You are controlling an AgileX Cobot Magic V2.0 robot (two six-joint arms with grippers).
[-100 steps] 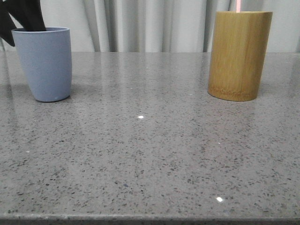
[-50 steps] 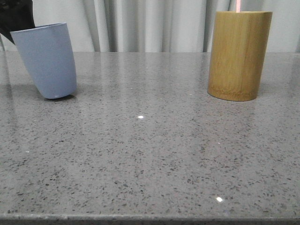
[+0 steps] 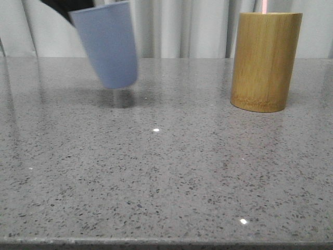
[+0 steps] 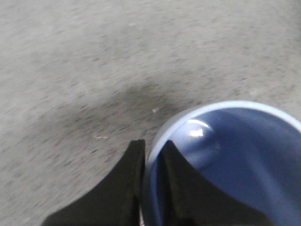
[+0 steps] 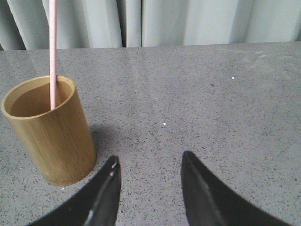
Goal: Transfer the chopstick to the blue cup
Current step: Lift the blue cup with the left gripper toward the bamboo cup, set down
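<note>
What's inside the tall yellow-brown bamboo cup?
A thin pale pink chopstick stands in the tall yellow-brown bamboo cup, leaning on its rim. The cup's wall hides its bottom and the chopstick's lower end.

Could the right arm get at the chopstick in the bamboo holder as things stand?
Probably yes: the right claw is open and empty, and the chopstick stands well above the bamboo holder rim with nothing around it.

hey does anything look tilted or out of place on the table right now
Yes: the blue cup is tilted and off the table, its shadow beneath it, with the left pincer clamped on its rim. It is being carried, not tipping over. The chopstick stands in the bamboo cup, which is upright.
</note>
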